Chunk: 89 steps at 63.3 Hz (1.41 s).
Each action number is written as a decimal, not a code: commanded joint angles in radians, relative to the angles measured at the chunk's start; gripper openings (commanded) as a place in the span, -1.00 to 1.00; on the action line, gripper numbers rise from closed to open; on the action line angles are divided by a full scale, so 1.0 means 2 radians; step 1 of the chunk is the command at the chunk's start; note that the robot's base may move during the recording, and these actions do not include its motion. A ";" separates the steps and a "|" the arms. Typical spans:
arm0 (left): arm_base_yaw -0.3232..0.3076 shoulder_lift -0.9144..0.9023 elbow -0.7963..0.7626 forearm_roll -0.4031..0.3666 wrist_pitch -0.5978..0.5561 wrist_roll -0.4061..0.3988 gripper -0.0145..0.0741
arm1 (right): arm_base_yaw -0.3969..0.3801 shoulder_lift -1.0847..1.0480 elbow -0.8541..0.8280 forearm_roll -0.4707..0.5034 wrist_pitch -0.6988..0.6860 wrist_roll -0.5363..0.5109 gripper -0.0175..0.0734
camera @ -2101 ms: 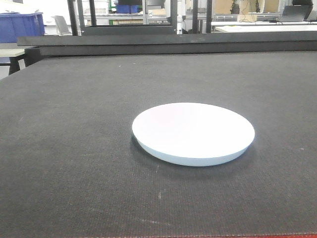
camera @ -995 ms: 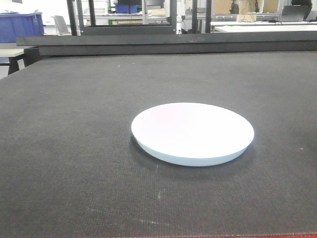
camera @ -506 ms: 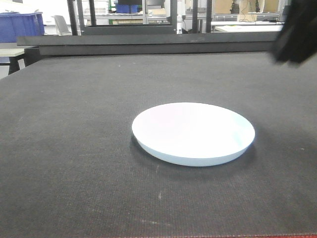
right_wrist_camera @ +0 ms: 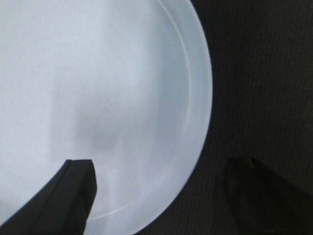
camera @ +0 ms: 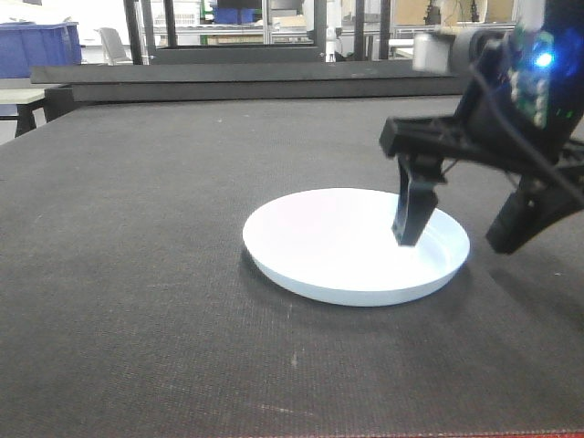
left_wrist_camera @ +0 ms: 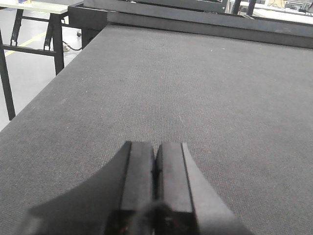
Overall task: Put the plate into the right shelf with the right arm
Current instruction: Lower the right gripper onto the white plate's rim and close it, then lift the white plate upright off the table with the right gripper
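Left wrist view, closest to lens: black left hand (left_wrist_camera: 155,147), fingers pressed flat together, no gap, nothing between them. It sits over bare dark grey textured bench (left_wrist_camera: 220,98).

Front view: bench mat (camera: 137,274) fills the foreground. The plain white round shallow plate (camera: 338,242) lies flat on it, right of centre, right way up.

Black right hand (camera: 456,243) is at the plate's right edge, spread wide, holding nothing. The jaws straddle the rim. One finger (camera: 411,214) points down over the plate's inner right side, the other (camera: 520,224) is outside the rim over the mat. Can't tell if the inner tip touches the plate.

Right wrist view agrees: plate (right_wrist_camera: 98,73) fills the left, with one finger (right_wrist_camera: 73,196) over the white and the other (right_wrist_camera: 254,191) over the dark mat, rim between them.

A blue light (camera: 545,59) glows on the right arm above the hand.

Further back, a black raised ledge (camera: 274,78) runs along the bench's far edge.

Beyond it are a large blue plastic bin (camera: 36,46) at far left, pale metal shelving (camera: 196,29) at top centre, black uprights (camera: 135,32), and a white tabletop (camera: 401,52) to the right.
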 commanded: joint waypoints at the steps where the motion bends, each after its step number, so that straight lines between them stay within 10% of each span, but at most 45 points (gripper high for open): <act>1: -0.001 -0.003 0.005 0.000 -0.045 -0.003 -0.78 | 0.000 -0.009 -0.017 0.005 -0.028 -0.004 0.78; 22: -0.001 -0.003 0.005 0.000 -0.045 -0.003 -0.78 | 0.000 0.007 -0.017 0.007 -0.050 -0.004 0.60; 40: -0.001 -0.003 0.005 0.000 -0.045 -0.003 -0.78 | -0.001 0.011 -0.017 0.007 -0.020 -0.004 -0.53; 61: -0.001 -0.003 0.005 0.000 -0.045 -0.003 -0.78 | -0.018 -0.052 -0.017 -0.045 0.011 -0.004 -0.50; 89: -0.001 -0.003 0.005 0.000 -0.045 -0.003 -0.78 | -0.018 -0.419 0.032 -0.077 -0.069 -0.004 -0.50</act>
